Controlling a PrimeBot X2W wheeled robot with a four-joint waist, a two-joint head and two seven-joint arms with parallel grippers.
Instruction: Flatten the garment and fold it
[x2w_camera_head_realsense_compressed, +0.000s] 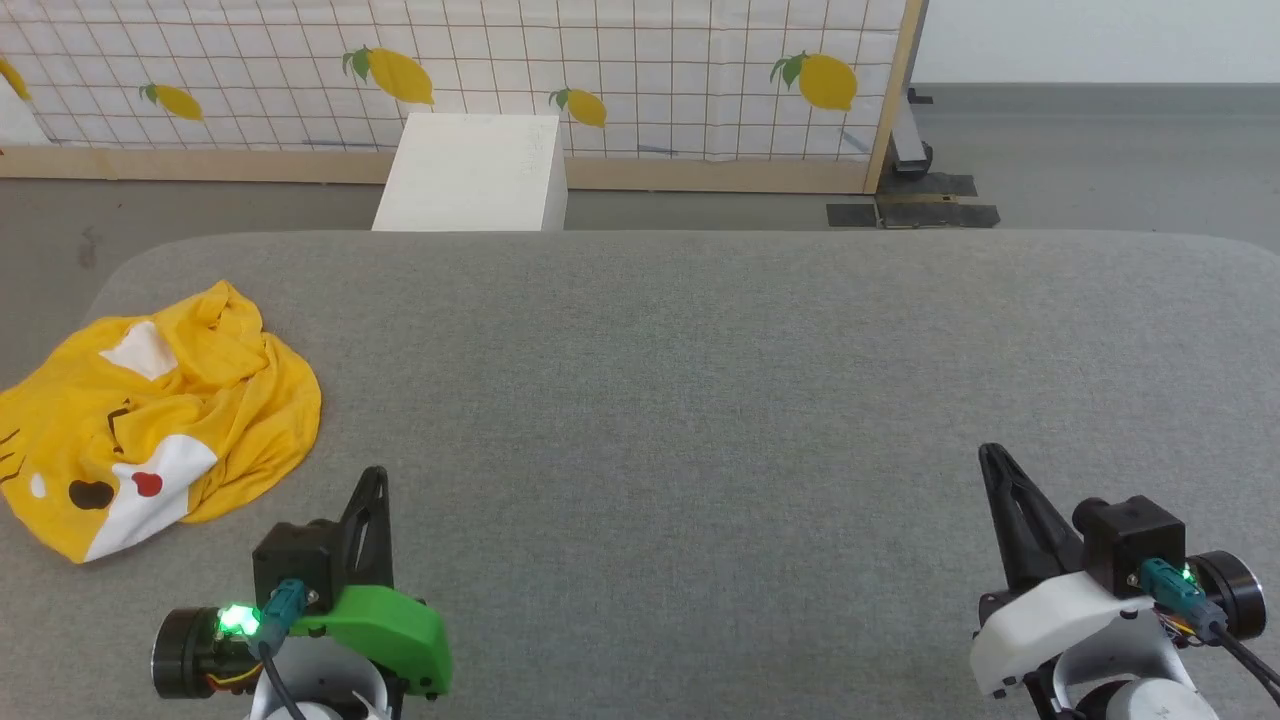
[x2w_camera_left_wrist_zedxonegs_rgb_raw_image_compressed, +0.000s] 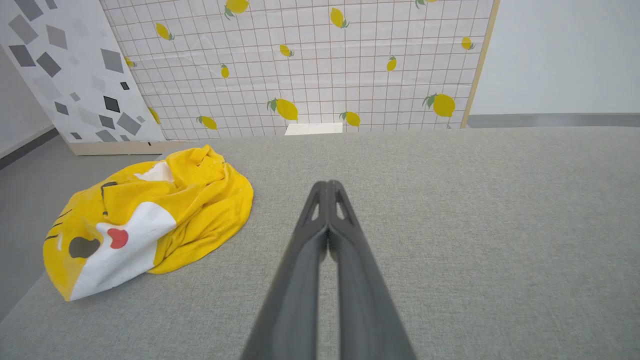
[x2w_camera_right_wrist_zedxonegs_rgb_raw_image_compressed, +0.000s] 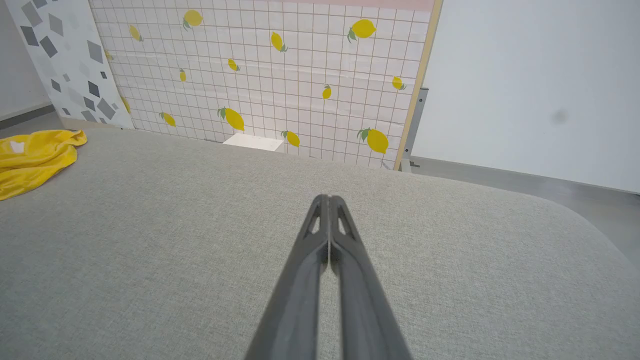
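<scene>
The crumpled yellow T-shirt (x2w_camera_head_realsense_compressed: 190, 400) lies heaped at the grey worktop's (x2w_camera_head_realsense_compressed: 700, 400) left edge, at ten o'clock from the left pincer (x2w_camera_head_realsense_compressed: 372, 490), its long axis running roughly seven to one. Both pincers are clenched and empty. The right pincer (x2w_camera_head_realsense_compressed: 1000, 480) is well apart from it, so the left arm looks nearer.

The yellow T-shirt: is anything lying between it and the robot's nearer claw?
Nothing visible does. Bare grey padded surface separates the left gripper, its fingers shut, from the crumpled yellow T-shirt, which lies up and to its left in the head view.
</scene>
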